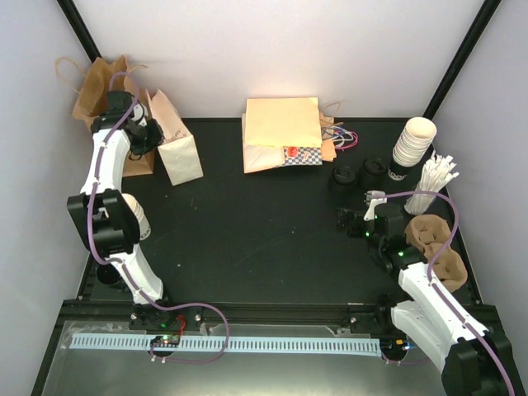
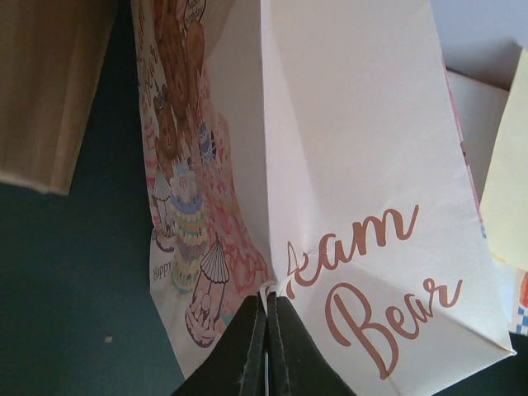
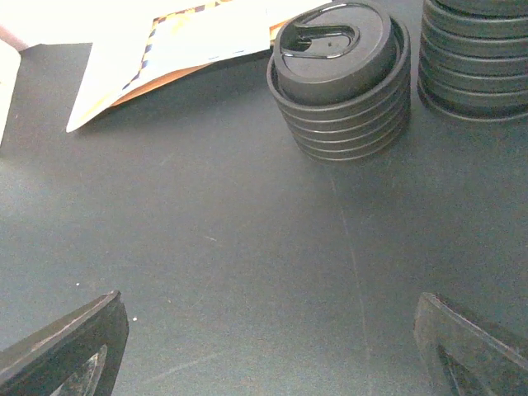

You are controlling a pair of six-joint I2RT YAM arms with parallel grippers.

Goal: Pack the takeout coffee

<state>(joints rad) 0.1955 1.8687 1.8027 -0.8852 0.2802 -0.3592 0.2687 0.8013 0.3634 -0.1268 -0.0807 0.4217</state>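
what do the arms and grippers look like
The left arm and right arm have white links, black joints and a purple cable along each. The left gripper and right gripper have black fingers. Small green lights glow on the right arm.

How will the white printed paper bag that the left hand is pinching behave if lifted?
The white printed paper bag looks thin and creased, so it will probably flex. Pinched at one edge by the left hand, it may swing or tear.
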